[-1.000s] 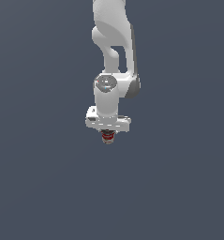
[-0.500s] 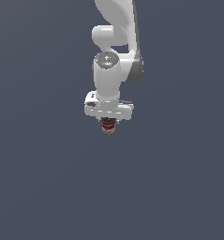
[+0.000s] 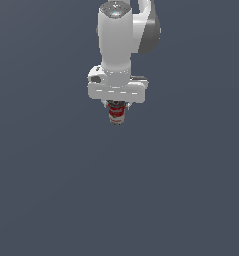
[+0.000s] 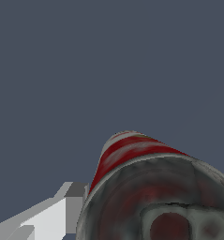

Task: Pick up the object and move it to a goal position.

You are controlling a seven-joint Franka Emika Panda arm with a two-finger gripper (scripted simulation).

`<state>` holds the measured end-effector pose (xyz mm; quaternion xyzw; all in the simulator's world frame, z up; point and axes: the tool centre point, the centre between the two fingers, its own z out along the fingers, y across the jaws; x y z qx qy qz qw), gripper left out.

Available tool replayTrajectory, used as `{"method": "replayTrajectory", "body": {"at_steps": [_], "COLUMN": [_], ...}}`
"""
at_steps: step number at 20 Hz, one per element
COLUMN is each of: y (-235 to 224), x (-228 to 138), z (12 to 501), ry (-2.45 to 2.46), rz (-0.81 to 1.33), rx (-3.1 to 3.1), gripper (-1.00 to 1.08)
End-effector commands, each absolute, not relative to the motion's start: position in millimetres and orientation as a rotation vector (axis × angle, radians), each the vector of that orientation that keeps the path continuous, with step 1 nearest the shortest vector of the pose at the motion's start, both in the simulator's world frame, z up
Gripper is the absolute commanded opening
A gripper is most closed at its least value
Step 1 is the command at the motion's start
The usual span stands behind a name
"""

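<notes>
The object is a small soup can (image 3: 116, 114) with a red and white label, hanging just under the white hand of my arm in the exterior view. My gripper (image 3: 116, 111) is shut on it, and the hand hides most of the fingers. In the wrist view the can (image 4: 132, 152) fills the lower half, its dark metallic lid facing the camera, with one grey-white finger (image 4: 69, 201) pressed against its side. The other finger is out of sight behind the can.
A plain dark blue-grey surface (image 3: 181, 190) lies all around and below the can. The white arm (image 3: 122, 35) rises to the top edge of the exterior view. No other objects show.
The arm has lifted with the can in its grip, moving up in the exterior view. The hand has also swung slightly, showing more of the wrist from the front.
</notes>
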<state>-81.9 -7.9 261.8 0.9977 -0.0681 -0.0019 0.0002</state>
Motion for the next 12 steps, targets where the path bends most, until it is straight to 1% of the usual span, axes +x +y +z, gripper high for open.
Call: {"method": "replayTrajectory", "body": {"at_steps": [1,12], "y": [-6,0], "x": [-90,-122], "z": [292,407], "ry": [-0.214,-0.214], "rz": [-0.001,-0.001], "rx": [3.134,3.134], "gripper": [-1.0,-1.0]}}
